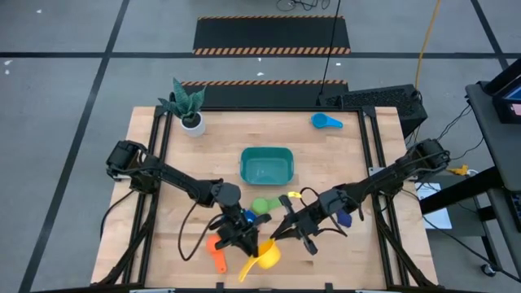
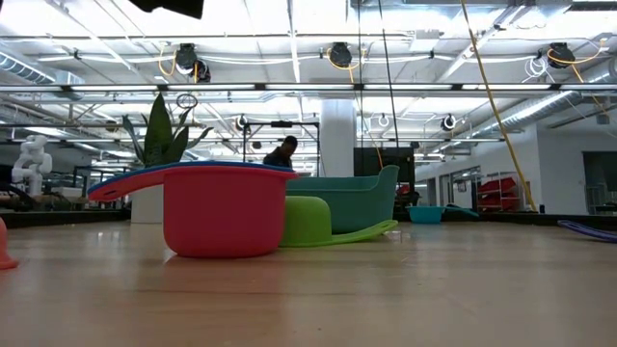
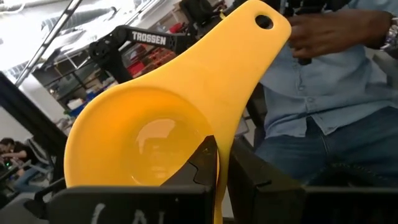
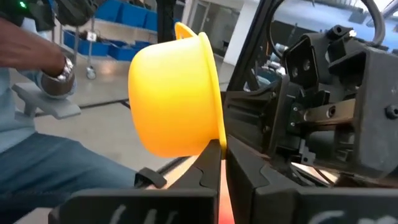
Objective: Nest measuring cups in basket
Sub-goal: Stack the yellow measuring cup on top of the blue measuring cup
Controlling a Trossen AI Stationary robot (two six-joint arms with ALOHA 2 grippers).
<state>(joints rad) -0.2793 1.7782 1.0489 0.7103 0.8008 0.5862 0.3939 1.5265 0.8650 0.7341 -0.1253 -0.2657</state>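
Both grippers meet at the yellow measuring cup (image 1: 265, 255) near the table's near edge. My left gripper (image 1: 251, 241) and my right gripper (image 1: 282, 238) are each shut on it. The left wrist view looks into its bowl (image 3: 149, 143); the right wrist view shows the bowl's outside (image 4: 171, 102). A red cup (image 2: 217, 210) with a blue cup nested in it stands on its base, and a green cup (image 2: 307, 220) lies behind it. The orange cup (image 1: 218, 254), dark blue cup (image 1: 346, 218) and light blue cup (image 1: 326, 121) lie on the table. The teal basket (image 1: 266, 165) sits mid-table. My left gripper pinches the yellow cup's rim (image 3: 219, 163) beside the root of the handle, one finger (image 3: 205, 163) inside the bowl and one outside. The cup is lifted clear, its handle (image 3: 261, 37) pointing away from the fingers. My right gripper pinches the rim (image 4: 221, 142) on another side, fingers (image 4: 208, 171) level, the bowl bulging to one side.
A potted plant (image 1: 189, 110) stands at the far left corner. A person in a blue shirt (image 3: 323, 81) stands just beyond the near edge, close to the cup. Bare wood lies to the left and right of the basket.
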